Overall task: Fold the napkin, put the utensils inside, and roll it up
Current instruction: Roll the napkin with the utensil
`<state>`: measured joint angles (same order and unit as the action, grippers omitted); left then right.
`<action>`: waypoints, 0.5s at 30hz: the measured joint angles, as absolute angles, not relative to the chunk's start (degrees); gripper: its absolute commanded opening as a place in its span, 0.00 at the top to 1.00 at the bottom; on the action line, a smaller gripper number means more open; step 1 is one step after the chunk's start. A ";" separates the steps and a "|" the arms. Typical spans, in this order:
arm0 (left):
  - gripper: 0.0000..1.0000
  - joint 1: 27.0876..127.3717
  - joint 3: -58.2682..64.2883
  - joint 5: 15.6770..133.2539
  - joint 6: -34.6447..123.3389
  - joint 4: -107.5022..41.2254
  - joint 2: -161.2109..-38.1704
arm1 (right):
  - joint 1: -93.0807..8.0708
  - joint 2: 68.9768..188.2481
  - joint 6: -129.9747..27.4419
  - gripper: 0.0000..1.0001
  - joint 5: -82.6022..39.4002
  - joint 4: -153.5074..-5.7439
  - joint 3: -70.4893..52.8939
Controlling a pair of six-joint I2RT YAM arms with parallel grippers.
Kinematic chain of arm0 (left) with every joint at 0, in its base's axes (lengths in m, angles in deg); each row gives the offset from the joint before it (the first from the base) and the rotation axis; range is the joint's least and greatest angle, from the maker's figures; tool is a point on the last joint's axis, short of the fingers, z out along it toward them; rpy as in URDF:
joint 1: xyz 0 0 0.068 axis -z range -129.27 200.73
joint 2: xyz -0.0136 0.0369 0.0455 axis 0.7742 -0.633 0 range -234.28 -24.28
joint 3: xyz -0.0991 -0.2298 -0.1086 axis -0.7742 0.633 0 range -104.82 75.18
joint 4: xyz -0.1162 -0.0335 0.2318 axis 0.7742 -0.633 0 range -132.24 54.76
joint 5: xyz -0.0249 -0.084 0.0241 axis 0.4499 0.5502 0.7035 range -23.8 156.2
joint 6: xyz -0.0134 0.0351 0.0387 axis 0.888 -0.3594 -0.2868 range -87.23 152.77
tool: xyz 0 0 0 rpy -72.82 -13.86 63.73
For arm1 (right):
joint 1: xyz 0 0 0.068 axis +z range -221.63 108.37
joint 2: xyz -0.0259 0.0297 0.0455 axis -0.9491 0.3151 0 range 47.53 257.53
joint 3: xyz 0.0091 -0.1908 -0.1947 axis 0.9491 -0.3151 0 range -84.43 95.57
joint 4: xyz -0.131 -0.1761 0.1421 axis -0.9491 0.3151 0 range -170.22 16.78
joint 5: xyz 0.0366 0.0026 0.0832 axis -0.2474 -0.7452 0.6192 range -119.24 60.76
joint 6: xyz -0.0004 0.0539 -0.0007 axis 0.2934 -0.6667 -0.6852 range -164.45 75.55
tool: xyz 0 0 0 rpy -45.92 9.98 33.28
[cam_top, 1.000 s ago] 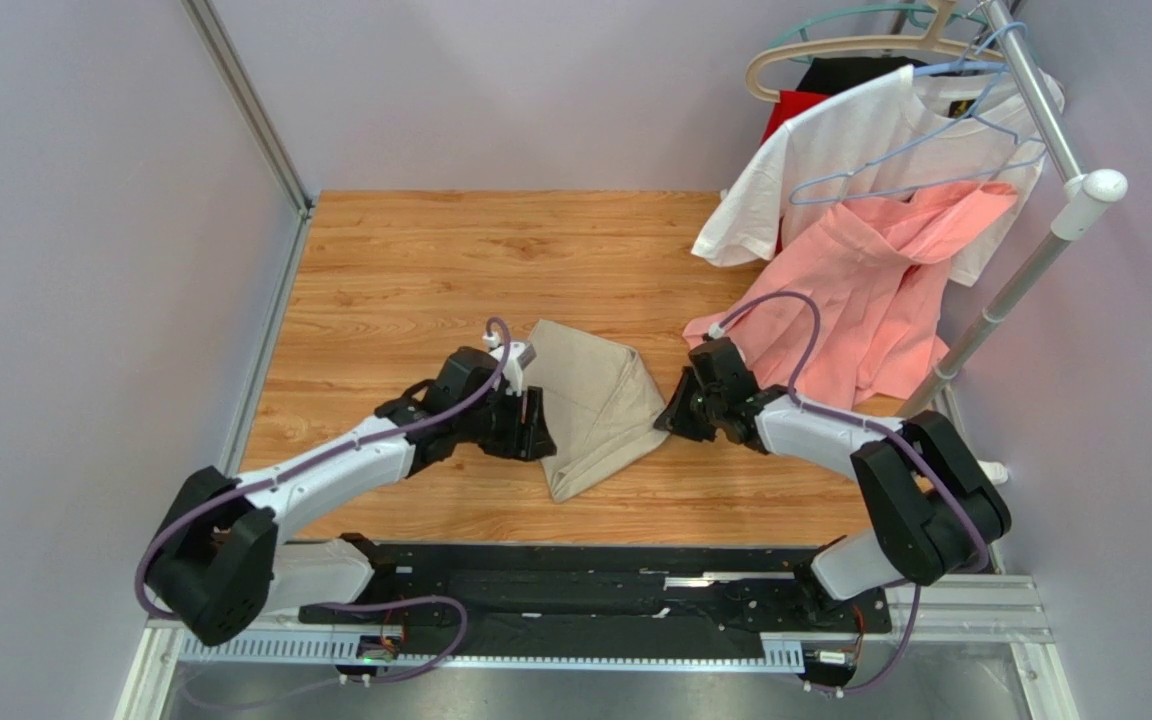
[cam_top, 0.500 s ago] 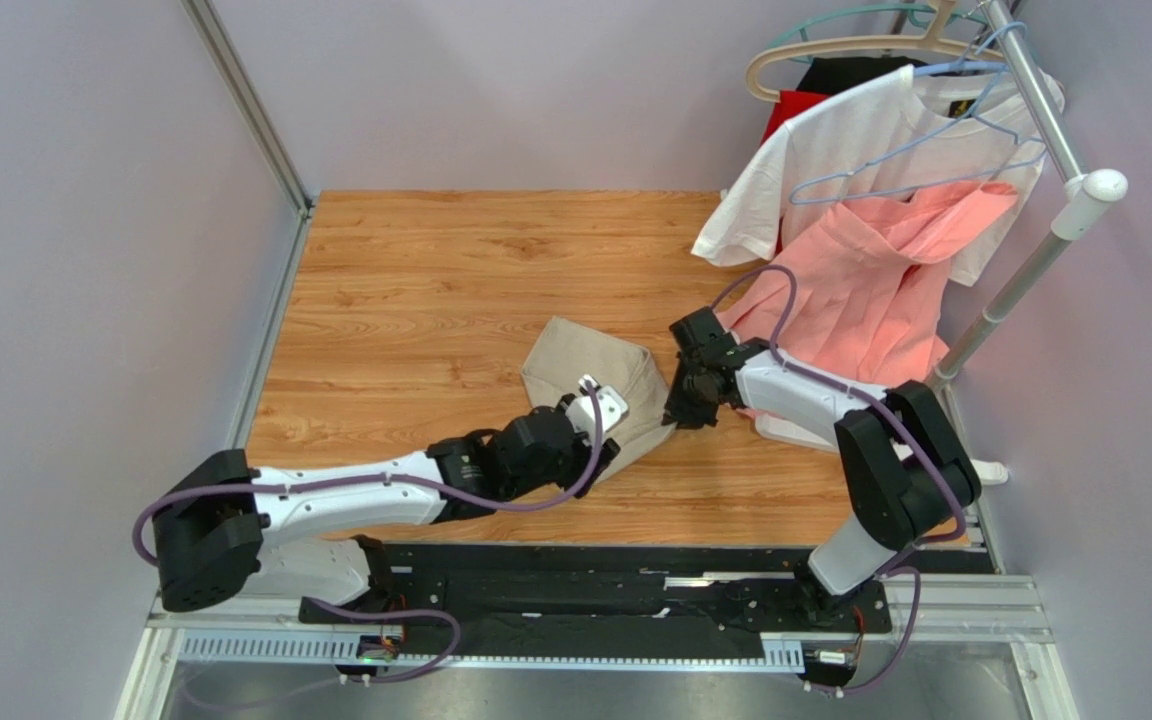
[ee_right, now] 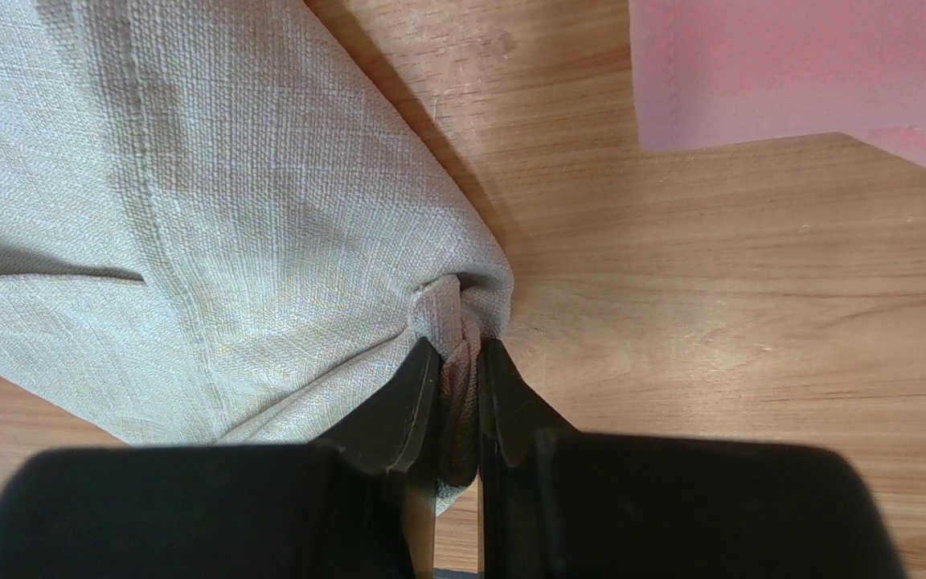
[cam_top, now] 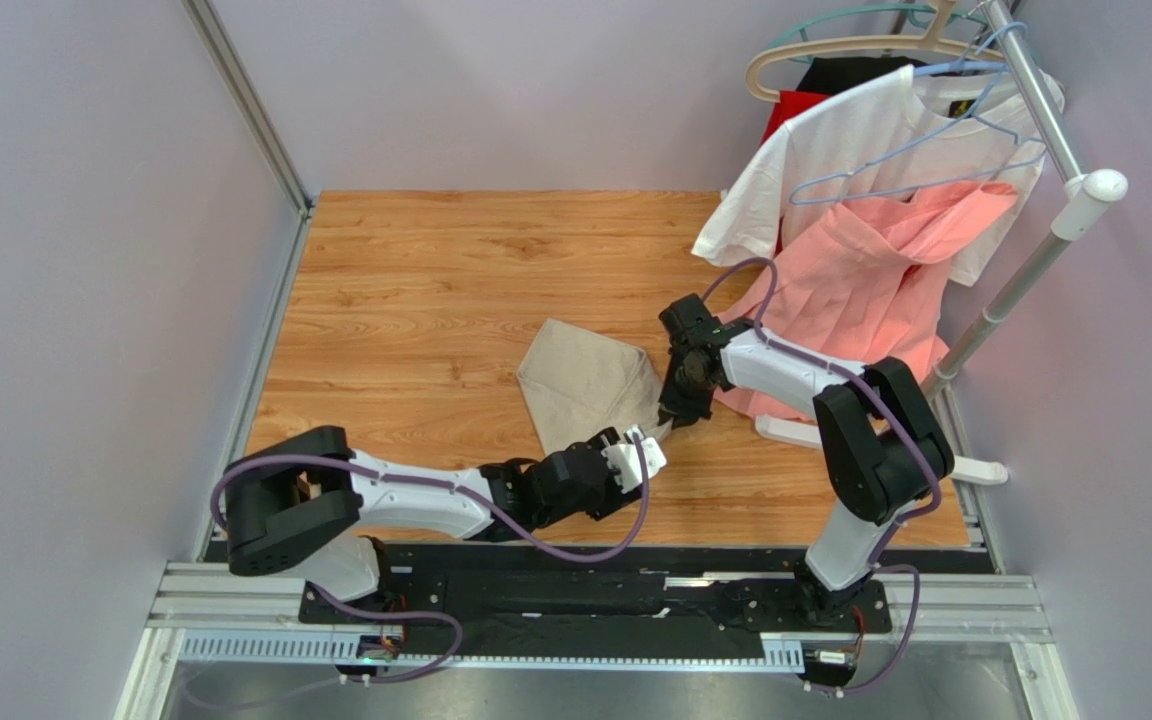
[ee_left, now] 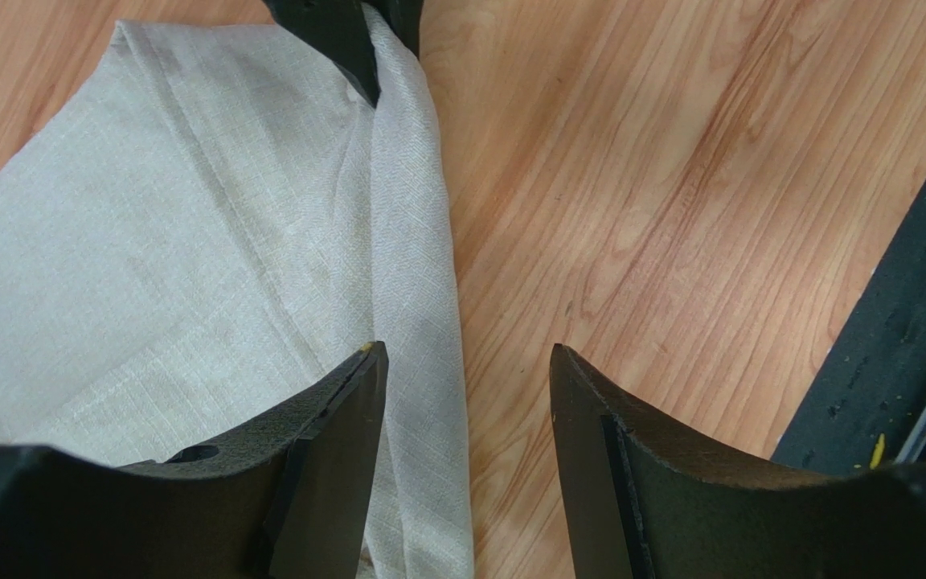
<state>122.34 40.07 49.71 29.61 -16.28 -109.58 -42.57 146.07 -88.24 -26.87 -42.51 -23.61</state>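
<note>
The napkin [cam_top: 585, 380] is a beige cloth lying folded on the wooden table. My right gripper [cam_top: 672, 414] is shut on its bunched right corner, and in the right wrist view the gripper [ee_right: 458, 362] squeezes a pleat of the napkin [ee_right: 190, 205]. My left gripper [cam_top: 651, 444] is open, low over the table at the cloth's near right edge. In the left wrist view this gripper [ee_left: 462, 362] straddles the napkin's [ee_left: 190, 217] folded border without closing on it. The utensils are out of view.
A white T-shirt [cam_top: 853, 143] and a salmon-pink garment [cam_top: 868, 285] hang from a rack [cam_top: 1056, 225] at the back right, the pink one draping onto the table behind my right arm. A black rail [cam_top: 582, 578] runs along the near edge. Walls close in on the left.
My left arm has swung from the napkin's left side round to its near right edge, staying open. The right forearm has swung back, still pinching the corner; the cloth has shifted slightly.
</note>
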 measured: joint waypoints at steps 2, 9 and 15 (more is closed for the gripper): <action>0.39 122.41 40.02 49.67 28.78 -15.36 -111.15 | -42.97 146.25 -88.02 1.00 -26.21 -42.29 -23.46; 0.39 122.74 39.65 47.20 26.51 -13.22 -114.78 | -43.62 146.49 -87.39 1.00 -24.31 -41.46 -23.24; 0.41 122.76 37.84 44.93 25.52 -12.83 -117.19 | -43.71 146.58 -86.54 1.00 -22.91 -40.39 -22.96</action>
